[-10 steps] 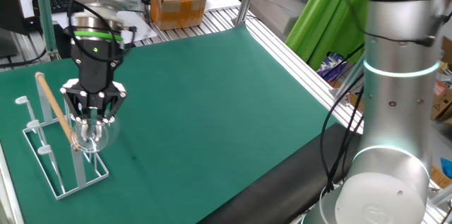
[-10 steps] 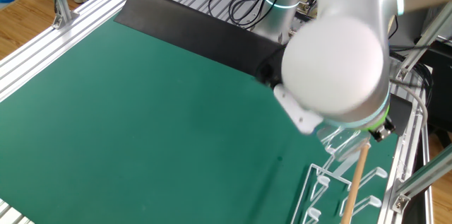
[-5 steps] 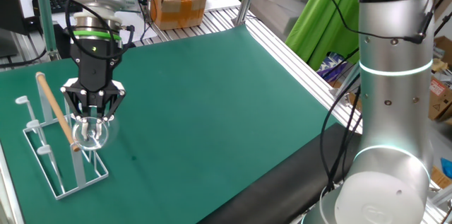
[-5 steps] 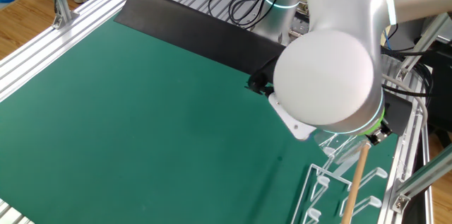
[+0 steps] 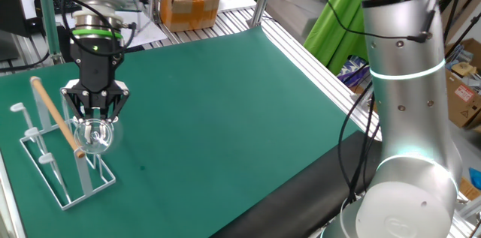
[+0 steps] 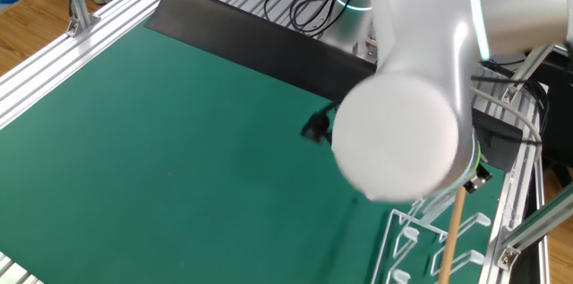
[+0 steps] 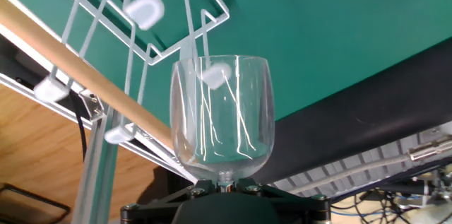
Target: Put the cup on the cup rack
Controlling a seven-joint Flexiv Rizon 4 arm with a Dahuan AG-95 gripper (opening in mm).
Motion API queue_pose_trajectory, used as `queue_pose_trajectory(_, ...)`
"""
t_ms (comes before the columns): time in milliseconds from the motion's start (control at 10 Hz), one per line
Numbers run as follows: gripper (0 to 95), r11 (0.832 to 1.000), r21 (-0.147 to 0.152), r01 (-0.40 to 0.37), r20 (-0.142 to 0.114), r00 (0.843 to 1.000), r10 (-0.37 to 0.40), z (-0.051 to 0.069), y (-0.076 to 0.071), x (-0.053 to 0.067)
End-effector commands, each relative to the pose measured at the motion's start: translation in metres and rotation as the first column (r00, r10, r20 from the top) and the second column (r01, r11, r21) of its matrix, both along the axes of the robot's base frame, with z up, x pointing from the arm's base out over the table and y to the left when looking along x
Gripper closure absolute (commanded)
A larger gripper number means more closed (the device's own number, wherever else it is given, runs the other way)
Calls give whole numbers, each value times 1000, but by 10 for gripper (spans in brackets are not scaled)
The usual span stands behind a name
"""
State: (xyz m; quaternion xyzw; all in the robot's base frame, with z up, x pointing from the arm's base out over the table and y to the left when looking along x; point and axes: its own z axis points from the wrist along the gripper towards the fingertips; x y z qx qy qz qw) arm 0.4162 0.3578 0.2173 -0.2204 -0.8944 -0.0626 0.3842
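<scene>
Here the cup (image 7: 222, 118) is seen in the hand view pinched at its stem by the gripper (image 7: 224, 184), bowl pointing away, a flat-tipped peg visible through the glass. In one fixed view the cup (image 5: 93, 134) is held inverted over the cup rack (image 5: 56, 159). In the other fixed view only the rack (image 6: 430, 244) is shown; the cup is hidden behind the arm.

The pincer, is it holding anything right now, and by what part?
Yes. The pincer holds the cup upside down by its stem, just past the bowl; the foot is hidden inside the fingers. The bowl's mouth points at a peg of the cup rack.
</scene>
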Motion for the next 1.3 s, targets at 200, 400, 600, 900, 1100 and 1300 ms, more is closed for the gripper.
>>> queue_pose_trajectory(200, 950, 1000, 6, -4, 2, 1000, 4, -4, 0, -1)
queue_pose_trajectory(400, 950, 1000, 6, -6, 3, 1000, 6, -4, 0, 0)
queue_pose_trajectory(600, 950, 1000, -5, 10, -3, 1000, -10, -4, 0, 0)
queue_pose_trajectory(900, 950, 1000, -10, 16, -8, 1000, -16, -6, 0, 3)
queue_pose_trajectory(1100, 950, 999, -25, 28, -12, 1000, -29, -7, 0, 3)
queue_pose_trajectory(1300, 570, 999, -36, 37, -14, 999, -37, -7, 0, 4)
